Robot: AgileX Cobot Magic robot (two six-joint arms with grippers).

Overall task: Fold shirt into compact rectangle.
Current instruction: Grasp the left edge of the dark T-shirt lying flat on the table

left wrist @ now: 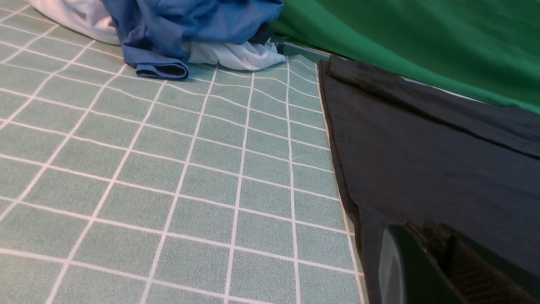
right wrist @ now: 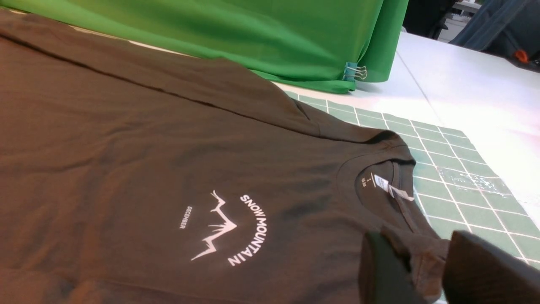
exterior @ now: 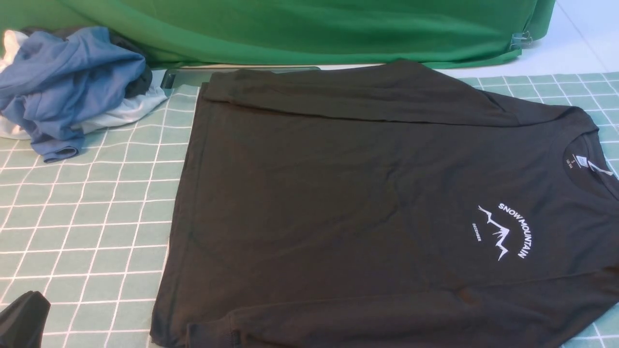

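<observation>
- shirt (exterior: 338, 193): black, flat on checked mat (exterior: 96, 217), print up.
- left gripper (left wrist: 438, 257): closed; holding nothing.
- right gripper (right wrist: 424, 266): part open, above shirt fabric beside collar.

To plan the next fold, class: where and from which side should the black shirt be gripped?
Probably the shirt at its near long edge, hem corner and shoulder by the collar, coming from the robot's side: it lies flat, collar right, sleeves folded in.
</observation>
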